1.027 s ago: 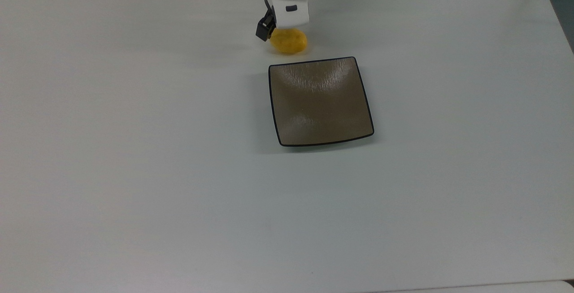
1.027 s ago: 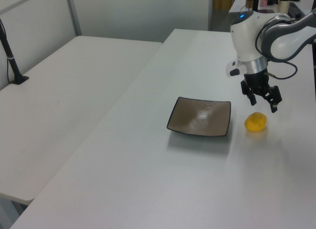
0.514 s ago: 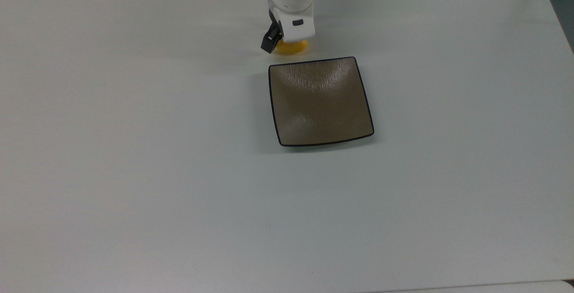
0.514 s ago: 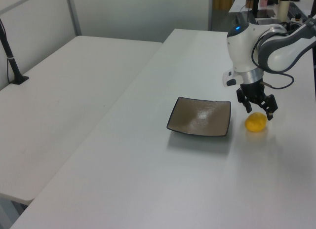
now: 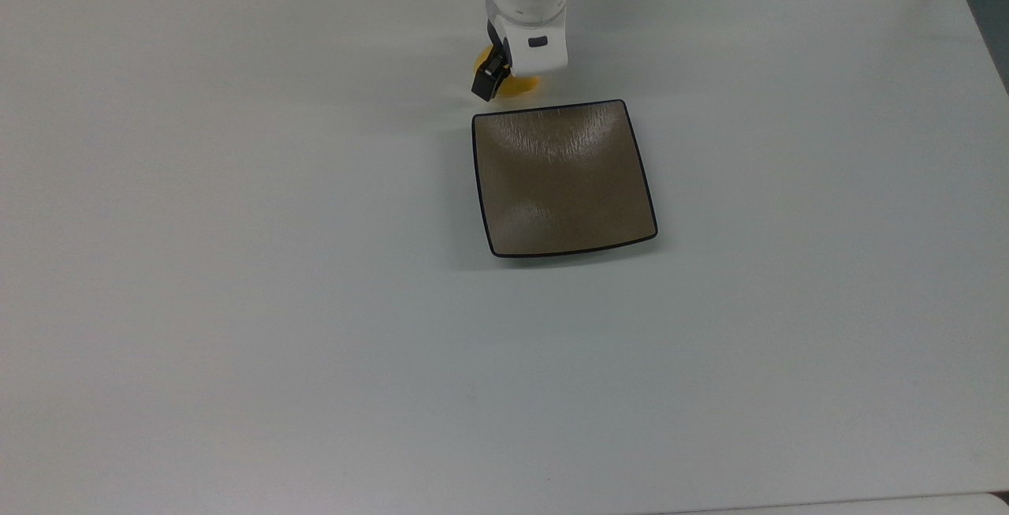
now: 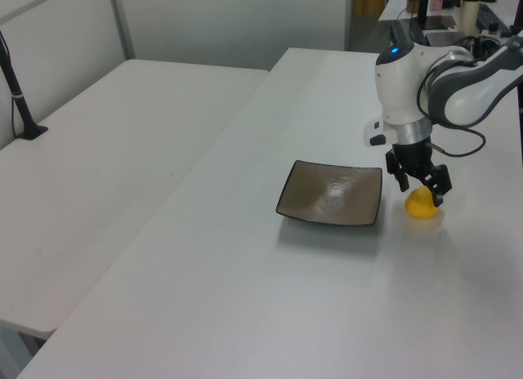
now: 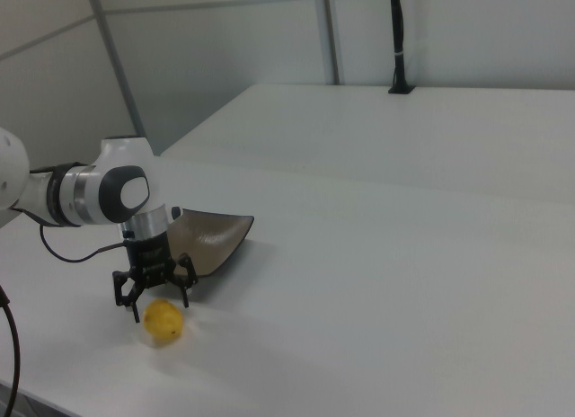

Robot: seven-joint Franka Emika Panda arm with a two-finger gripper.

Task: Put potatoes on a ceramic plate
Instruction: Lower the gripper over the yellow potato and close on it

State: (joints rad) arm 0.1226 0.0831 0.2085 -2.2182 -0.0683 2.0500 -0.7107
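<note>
1. The bright yellow, lumpy egg-shaped potato point(image 7: 163, 320) rests on the white worktop point(image 5: 236, 263), just beyond the far edge of the square grey-brown ceramic plate point(image 5: 561, 177) in the top view.
2. The black two-finger gripper point(image 7: 153, 296) hangs spread wide, straddling the potato's top and gripping nothing.

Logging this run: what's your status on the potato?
Hand open, low over the potato, not gripping. Potato on the table beside the plate. Nothing in the way.

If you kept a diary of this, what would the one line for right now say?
phase: reaching to grasp | gripper: open, just above potato | potato: on table, beside plate | plate: bare
</note>
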